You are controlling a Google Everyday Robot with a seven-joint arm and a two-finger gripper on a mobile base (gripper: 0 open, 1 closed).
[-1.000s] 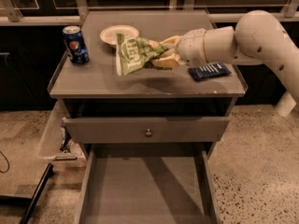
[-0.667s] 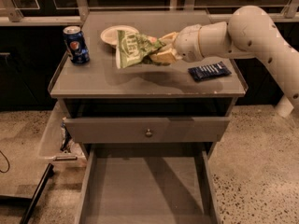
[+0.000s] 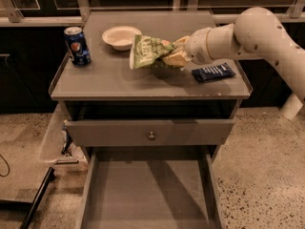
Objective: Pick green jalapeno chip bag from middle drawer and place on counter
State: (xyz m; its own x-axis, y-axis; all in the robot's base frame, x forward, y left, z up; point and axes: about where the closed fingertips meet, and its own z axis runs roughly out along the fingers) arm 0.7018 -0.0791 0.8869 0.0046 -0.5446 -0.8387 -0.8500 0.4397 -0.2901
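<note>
The green jalapeno chip bag (image 3: 147, 51) is crinkled, with white lettering. It hangs just above the middle of the counter (image 3: 109, 78), its lower edge close to the surface. My gripper (image 3: 172, 56) is shut on the bag's right end, coming in from the right on the white arm (image 3: 248, 37). The middle drawer (image 3: 150, 194) stands pulled out below, its long grey floor bare. Above it is the grey drawer front with a round knob (image 3: 151, 135).
A blue Pepsi can (image 3: 77, 46) stands at the counter's left. A white bowl (image 3: 121, 36) sits behind the bag. A dark blue flat wrapper (image 3: 213, 72) lies at the right under the arm. A dark rod (image 3: 35, 199) lies on the speckled floor at left.
The gripper and the bag have moved a little further back over the counter and lowered slightly. The bag stays gripped. Other objects have not moved.
</note>
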